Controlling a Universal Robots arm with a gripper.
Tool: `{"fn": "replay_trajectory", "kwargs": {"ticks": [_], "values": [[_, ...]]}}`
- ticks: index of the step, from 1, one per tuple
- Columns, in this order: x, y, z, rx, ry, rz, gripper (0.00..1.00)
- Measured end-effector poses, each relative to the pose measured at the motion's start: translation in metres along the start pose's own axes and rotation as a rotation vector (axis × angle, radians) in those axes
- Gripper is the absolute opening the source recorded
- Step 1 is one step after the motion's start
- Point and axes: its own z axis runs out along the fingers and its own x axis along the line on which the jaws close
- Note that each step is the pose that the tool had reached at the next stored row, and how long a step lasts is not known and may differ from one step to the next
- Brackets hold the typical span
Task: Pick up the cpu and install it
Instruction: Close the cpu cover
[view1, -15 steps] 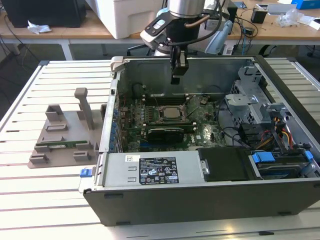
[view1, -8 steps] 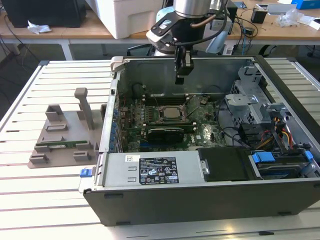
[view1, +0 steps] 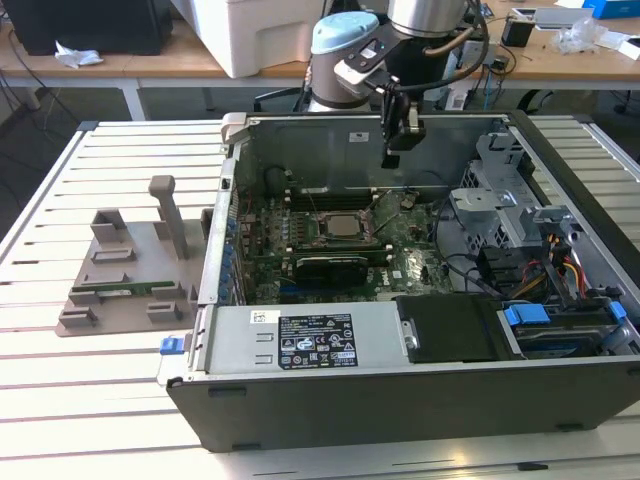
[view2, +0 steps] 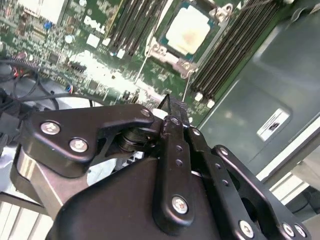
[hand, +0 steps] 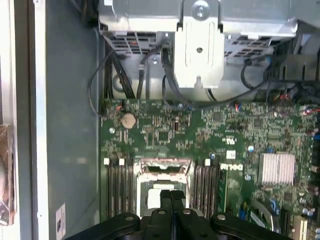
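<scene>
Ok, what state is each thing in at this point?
cpu: lying in the socket, not held.
gripper: shut, empty, hanging above the motherboard.
computer case: on its side, side panel off.
memory stick: lying in the grey holder outside the case.

I see the tool (hand: 171, 196) above the green motherboard (hand: 210, 130), its two black fingers pressed together with nothing between them. The tips overlap the metal-framed socket (hand: 162, 167), where the pale cpu (hand: 153, 195) lies inside the frame, partly hidden. Memory slots (hand: 118, 187) flank the socket on both sides. A coin battery (hand: 129, 119) sits near it, a finned silver heatsink (hand: 278, 167) well apart, and black cables (hand: 114, 70) run beside a metal cage (hand: 200, 45).
</scene>
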Motion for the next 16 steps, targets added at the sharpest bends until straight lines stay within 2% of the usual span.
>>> {"fn": "replay_trajectory", "kwargs": {"ticks": [2, 6, 8, 16], "values": [[0.0001, 0.0111, -0.0002, 0.0005, -0.0009, 0.0, 0.11], [0.0, 0.0215, 0.0007, 0.0014, -0.0016, 0.0, 0.11], [0.0, 0.0234, 0.003, 0.002, -0.0015, 0.0, 0.11], [0.0, 0.0295, 0.0236, 0.0038, -0.0024, -0.016, 0.11]]}}
